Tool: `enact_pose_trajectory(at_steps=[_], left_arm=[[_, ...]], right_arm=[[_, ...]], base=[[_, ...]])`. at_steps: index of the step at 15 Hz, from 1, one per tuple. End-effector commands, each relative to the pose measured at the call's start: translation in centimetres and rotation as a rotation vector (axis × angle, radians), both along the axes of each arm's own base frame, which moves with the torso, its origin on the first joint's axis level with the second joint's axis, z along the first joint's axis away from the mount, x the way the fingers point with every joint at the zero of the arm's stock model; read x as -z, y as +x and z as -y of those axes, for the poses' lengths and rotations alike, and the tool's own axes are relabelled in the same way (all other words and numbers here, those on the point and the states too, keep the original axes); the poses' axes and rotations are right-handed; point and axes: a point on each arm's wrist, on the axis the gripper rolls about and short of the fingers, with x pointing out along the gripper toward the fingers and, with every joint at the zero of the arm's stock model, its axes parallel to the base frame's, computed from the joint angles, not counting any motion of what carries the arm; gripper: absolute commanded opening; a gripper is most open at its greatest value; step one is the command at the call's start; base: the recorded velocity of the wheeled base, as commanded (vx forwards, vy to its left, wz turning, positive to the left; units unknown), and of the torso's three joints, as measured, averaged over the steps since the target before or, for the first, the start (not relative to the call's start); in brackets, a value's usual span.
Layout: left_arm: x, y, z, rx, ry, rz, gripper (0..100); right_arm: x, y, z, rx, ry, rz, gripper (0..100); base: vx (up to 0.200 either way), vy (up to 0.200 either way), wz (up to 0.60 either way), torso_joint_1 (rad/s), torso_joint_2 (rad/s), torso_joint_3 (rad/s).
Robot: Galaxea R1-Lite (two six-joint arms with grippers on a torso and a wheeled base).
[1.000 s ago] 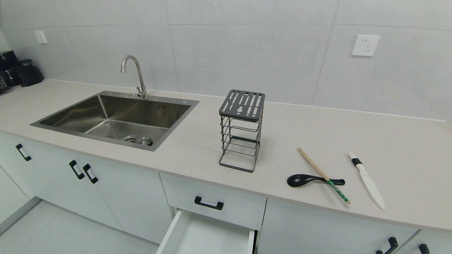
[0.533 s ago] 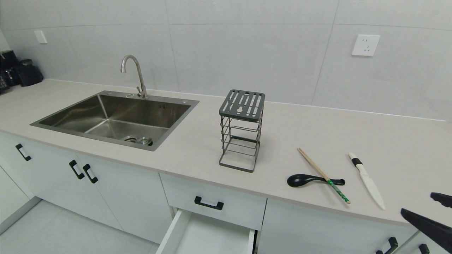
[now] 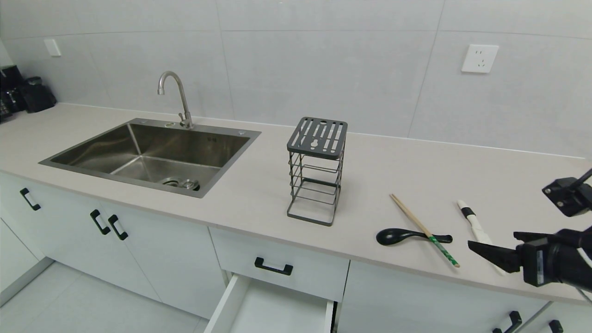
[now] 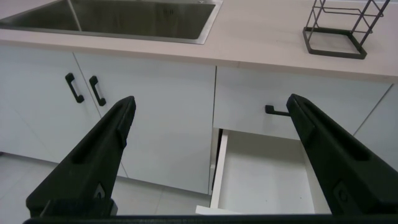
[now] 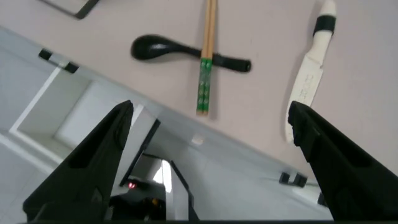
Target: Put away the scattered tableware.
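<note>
Head view gives us a long, pale beige matte surface [image 3: 259, 194] beneath a wall of large grey tiles that carries a white socket [image 3: 479, 58]. A brushed stainless steel sink [image 3: 185, 141] with a curved metal tap [image 3: 184, 107] is set into its left part. Dark objects [image 3: 27, 95] at the far left corner are cut off, and we cannot make them out.

Near the middle stands a dark grey wire rack with a slotted flat top [image 3: 317, 138]. To its right, near the front edge, lie three things:
- a glossy black spoon [image 3: 392, 237];
- a pair of wooden chopsticks with green-patterned handle ends, crossing the spoon's handle;
- a white knife with a black band [image 3: 474, 225], slightly apart from the other two.

The right tool [image 5: 208, 107] hangs over that front edge, spread wide and empty. In the head view it hides part of the knife's blade.

The left tool [image 4: 210, 99] is also wide open and empty. It faces the white cabinet fronts, and an open white drawer [image 4: 219, 165] lies between its fingers.
</note>
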Motion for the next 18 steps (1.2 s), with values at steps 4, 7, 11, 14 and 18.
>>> enact_pose_trajectory(at_steps=[4, 7, 11, 14, 18], left_arm=[[0.0, 0.0, 0.0, 0.000, 0.000, -0.001, 100], [0.0, 0.0, 0.0, 0.000, 0.000, -0.001, 100], [0.0, 0.0, 0.0, 0.000, 0.000, -0.001, 100], [0.0, 0.0, 0.0, 0.000, 0.000, -0.001, 100], [0.0, 0.0, 0.0, 0.000, 0.000, -0.001, 100]], right_arm=[[1.9, 2.5, -0.3, 0.009, -0.022, -0.093, 100], [2.3, 3.5, -0.7, -0.003, -0.029, -0.116, 100], [3.0, 4.2, -1.4, 0.013, -0.071, -0.144, 100], [4.3, 4.5, -2.4, -0.027, -0.085, -0.200, 100], [5.1, 5.1, -2.7, -0.036, -0.094, -0.236, 100]], base=[[0.000, 0.000, 0.00, 0.000, 0.00, 0.000], [0.000, 0.000, 0.00, 0.000, 0.00, 0.000], [0.000, 0.000, 0.00, 0.000, 0.00, 0.000], [0.000, 0.000, 0.00, 0.000, 0.00, 0.000], [0.000, 0.000, 0.00, 0.000, 0.00, 0.000]])
